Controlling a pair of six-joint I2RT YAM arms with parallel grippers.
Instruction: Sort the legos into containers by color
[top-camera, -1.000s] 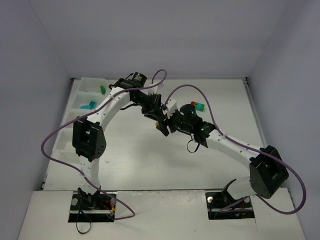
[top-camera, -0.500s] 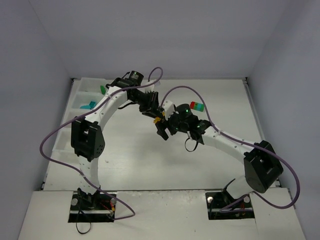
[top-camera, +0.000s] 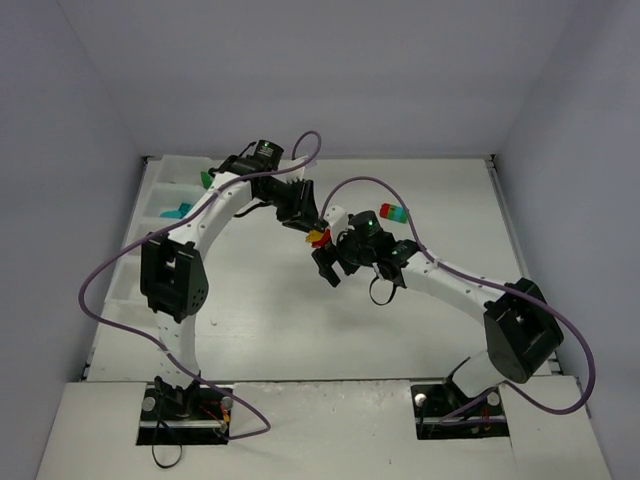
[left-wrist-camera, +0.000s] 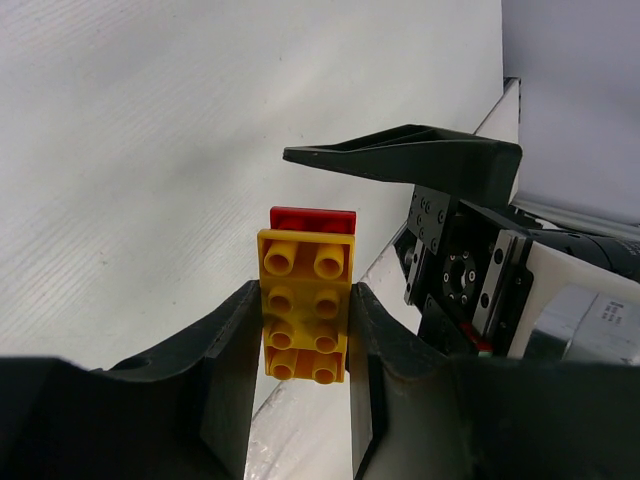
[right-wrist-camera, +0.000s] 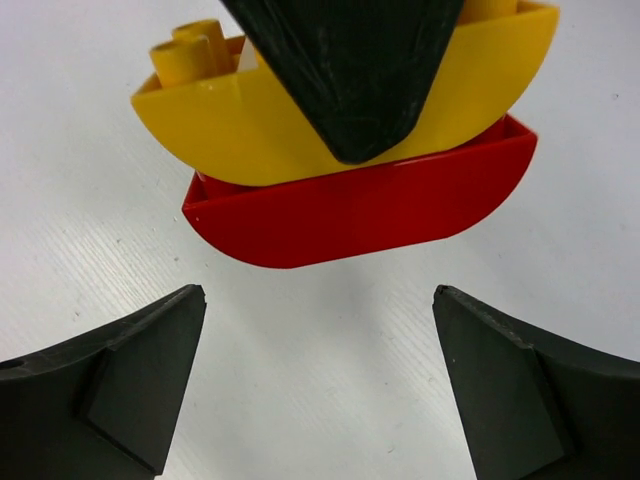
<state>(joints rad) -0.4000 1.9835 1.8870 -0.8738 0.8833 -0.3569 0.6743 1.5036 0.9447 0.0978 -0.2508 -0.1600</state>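
Two joined legos, a yellow lego (left-wrist-camera: 305, 315) and a red lego (left-wrist-camera: 313, 219), sit clamped in my left gripper (left-wrist-camera: 303, 300) above the tabletop (top-camera: 250, 300); my right gripper (right-wrist-camera: 315, 335) gapes released just beside them

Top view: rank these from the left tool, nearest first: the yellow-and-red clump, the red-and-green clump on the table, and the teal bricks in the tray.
1. yellow-and-red clump: pinched in the left tool, centre.
2. red-and-green clump: on the table, to the right.
3. teal bricks: in the tray, far left.
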